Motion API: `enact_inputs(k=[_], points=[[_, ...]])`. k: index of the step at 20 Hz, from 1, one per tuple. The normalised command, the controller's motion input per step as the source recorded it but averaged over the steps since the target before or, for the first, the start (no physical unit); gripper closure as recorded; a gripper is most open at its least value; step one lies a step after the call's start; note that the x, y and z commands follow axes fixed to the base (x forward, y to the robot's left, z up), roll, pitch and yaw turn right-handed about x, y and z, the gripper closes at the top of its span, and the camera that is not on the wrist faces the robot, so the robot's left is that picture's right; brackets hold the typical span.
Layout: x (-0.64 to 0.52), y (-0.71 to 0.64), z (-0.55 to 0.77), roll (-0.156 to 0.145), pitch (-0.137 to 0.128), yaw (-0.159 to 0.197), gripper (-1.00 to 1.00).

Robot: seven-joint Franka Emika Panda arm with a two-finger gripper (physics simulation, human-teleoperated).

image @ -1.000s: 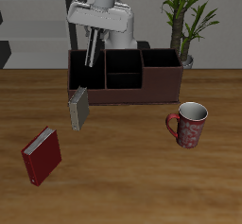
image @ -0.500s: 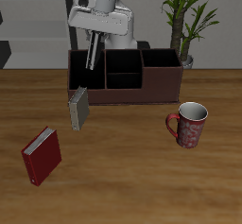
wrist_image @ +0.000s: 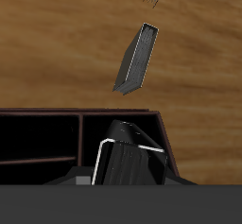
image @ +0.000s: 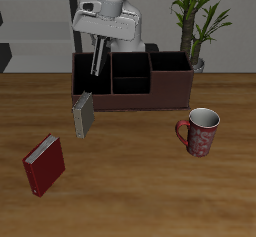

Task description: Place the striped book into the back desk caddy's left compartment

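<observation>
My gripper (image: 98, 43) is shut on the striped book (image: 97, 59), a thin dark book with pale stripes that hangs almost upright from the fingers. The book's lower end sits over the back desk caddy (image: 140, 99), inside the outline of its tall end compartment (image: 86, 79). I cannot tell whether the book touches the compartment's floor. In the wrist view the book (wrist_image: 128, 157) shows dark with a white edge above the black end section (wrist_image: 159, 135) of the caddy (wrist_image: 57, 112).
A plain grey-beige book (image: 84, 114) stands tilted just in front of the caddy's end; it also shows in the wrist view (wrist_image: 137, 58). A red book (image: 44, 164) lies nearer the table's front edge. A patterned mug (image: 203, 131) stands apart. A potted plant (image: 200, 21) is behind the caddy.
The gripper and the striped book have moved down slightly toward the left compartment and the book hangs at about the same tilt. There is still a slow downward motion in the last half second.
</observation>
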Motion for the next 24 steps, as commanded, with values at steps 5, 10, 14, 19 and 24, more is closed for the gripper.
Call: enact_inputs(k=[5,10,14,19,24], points=[[0.01,-0.06,-0.10,-0.011,0.018,-0.011,1.00],[0.04,-0.03,-0.13,-0.006,0.017,-0.002,1.00],[0.05,0.00,-0.12,-0.003,0.025,-0.007,1.00],[0.04,0.01,-0.11,0.008,0.018,-0.008,1.00],[0.03,0.01,-0.12,0.007,0.022,-0.008,1.00]])
